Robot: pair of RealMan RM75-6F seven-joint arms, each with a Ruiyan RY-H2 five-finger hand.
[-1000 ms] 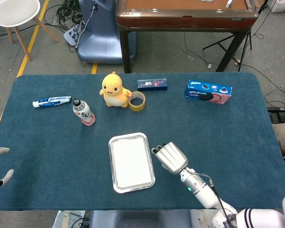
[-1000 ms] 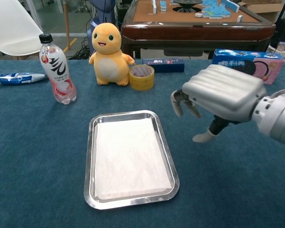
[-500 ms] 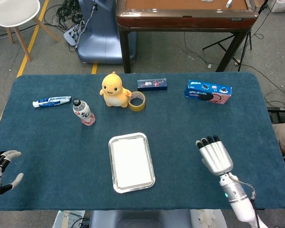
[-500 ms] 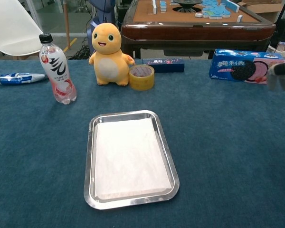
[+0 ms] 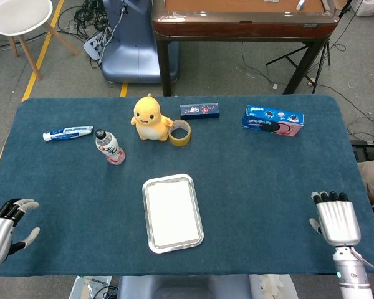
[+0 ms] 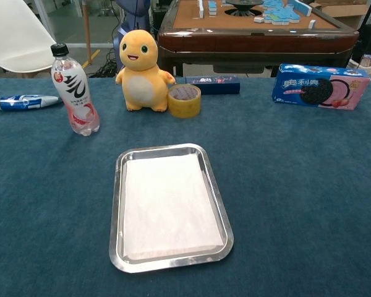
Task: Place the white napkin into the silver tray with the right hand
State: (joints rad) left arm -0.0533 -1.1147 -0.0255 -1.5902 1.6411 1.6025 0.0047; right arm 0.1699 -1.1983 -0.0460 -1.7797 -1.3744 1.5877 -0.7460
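The napkin point(image 6: 172, 205), a flat white rectangle with a soft matte face, lies inside the tray point(image 6: 120, 210), filling nearly all of its floor. The tray is shiny silver metal with rounded corners and a raised rim, sitting on the fuzzy dark teal cloth of the tabletop point(image 5: 268, 180). My right hand point(image 5: 336, 221) hangs at the near right edge of the tabletop, well apart from the tray, back upward, its black fingers curled downward, side by side, holding nothing. My left hand point(image 5: 3, 227) is at the near left corner, fingers loosely spread and empty. Beyond the tray stand a clear plastic bottle point(image 6: 74, 91) with a black cap, a rounded yellow plush toy point(image 6: 142, 73) and a ring of yellowish tape point(image 6: 184, 100) just beside the toy.
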